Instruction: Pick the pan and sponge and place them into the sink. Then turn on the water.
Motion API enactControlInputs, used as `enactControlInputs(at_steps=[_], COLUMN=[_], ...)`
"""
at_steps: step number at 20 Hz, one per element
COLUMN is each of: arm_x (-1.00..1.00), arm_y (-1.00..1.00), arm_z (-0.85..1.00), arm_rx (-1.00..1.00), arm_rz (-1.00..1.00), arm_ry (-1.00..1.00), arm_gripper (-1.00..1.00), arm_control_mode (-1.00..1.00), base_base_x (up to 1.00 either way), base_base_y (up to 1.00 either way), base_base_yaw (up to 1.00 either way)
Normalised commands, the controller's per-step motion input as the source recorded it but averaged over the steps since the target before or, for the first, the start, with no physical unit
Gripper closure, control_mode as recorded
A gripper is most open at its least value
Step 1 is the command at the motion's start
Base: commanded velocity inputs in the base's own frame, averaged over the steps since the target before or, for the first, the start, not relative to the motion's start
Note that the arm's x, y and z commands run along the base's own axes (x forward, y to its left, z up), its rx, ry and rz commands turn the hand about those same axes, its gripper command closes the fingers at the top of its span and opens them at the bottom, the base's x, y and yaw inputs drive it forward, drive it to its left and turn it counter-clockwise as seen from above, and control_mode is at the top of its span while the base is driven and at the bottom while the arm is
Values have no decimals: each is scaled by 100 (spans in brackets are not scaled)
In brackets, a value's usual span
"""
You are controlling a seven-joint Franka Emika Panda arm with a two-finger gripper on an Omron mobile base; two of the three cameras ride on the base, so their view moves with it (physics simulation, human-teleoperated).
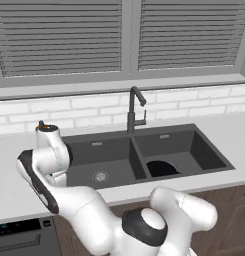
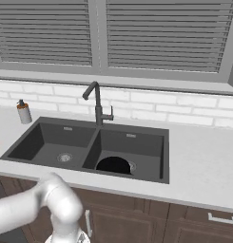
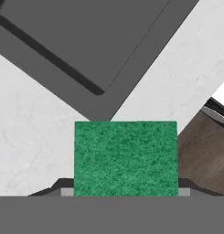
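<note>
The arm is built of glossy white, rounded shell segments, thick and tube-like, joined at bulging elbows. In the left base view a dark charcoal oval cap sits at 6 o'clock between two white lobes, and a long black strip runs along the edge of the link at 9 o'clock. In the right base view the same arm reads as a smooth pale grey-white tube ending in a ball-shaped joint.

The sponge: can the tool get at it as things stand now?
Yes, it already has it. In the hand view the sponge is held above the pale counter between the tool's fingers, green side up, with a finger against each side.
</note>
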Motion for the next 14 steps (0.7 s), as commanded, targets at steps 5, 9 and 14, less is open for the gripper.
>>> enactControlInputs(at_steps=[5,9,14], arm_x=[-44,-51,-36], arm_y=[-100,-100,-100], arm_z=[48,66,81], arm_rx=[19,14,5], arm_rz=[-5,-2,-9], arm_ry=[-15,-20,-11], arm_gripper=[100,100,100], arm_control_mode=[-100,-100,-100], base_base_x=[0,0,0], base_base_y=[0,0,0], base_base_yaw=[0,0,0])
